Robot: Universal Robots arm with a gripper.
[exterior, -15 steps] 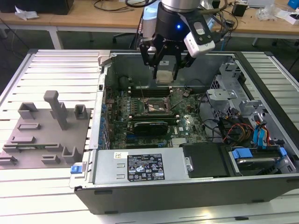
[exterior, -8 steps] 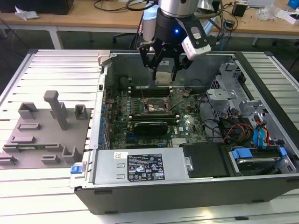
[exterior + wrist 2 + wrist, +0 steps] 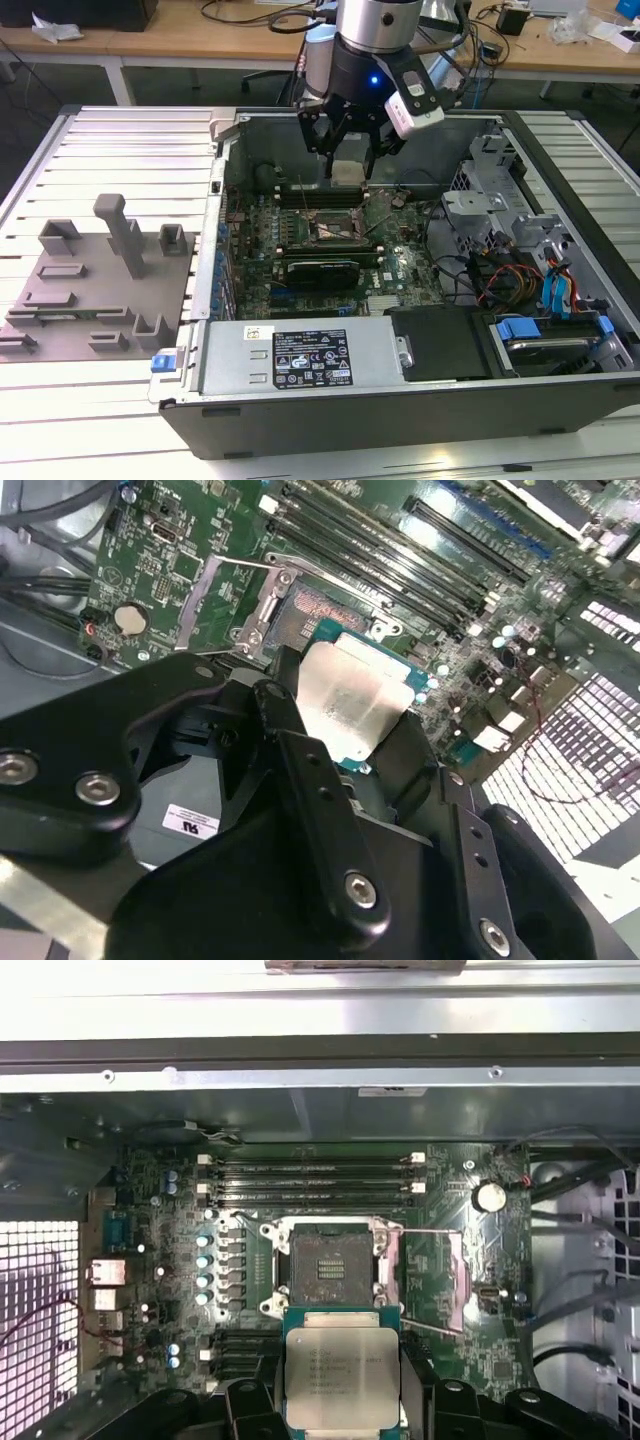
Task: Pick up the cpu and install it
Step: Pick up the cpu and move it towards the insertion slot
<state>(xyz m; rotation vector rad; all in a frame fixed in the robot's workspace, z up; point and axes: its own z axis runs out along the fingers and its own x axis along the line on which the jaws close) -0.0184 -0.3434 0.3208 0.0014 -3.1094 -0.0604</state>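
Observation:
My gripper (image 3: 348, 172) hangs inside the open computer case (image 3: 420, 400), shut on the cpu (image 3: 347, 173), a flat square chip with a silvery top. In both wrist views the cpu (image 3: 341, 1377) (image 3: 350, 702) sits clamped between the black fingers (image 3: 405, 755). The open socket (image 3: 327, 1269) with its lifted metal frame lies on the green motherboard (image 3: 310, 280) just below and ahead of the chip; in the exterior view the socket (image 3: 333, 229) is a little nearer the camera than the gripper. The chip is above the board, not touching it.
Memory slots (image 3: 310, 1180) run beside the socket. A drive cage with blue and orange cables (image 3: 520, 280) fills the case's side at the exterior view's right. A grey fixture with blocks and posts (image 3: 100, 280) stands on the slatted table at the exterior view's left. The power supply (image 3: 300, 360) lies near the front.

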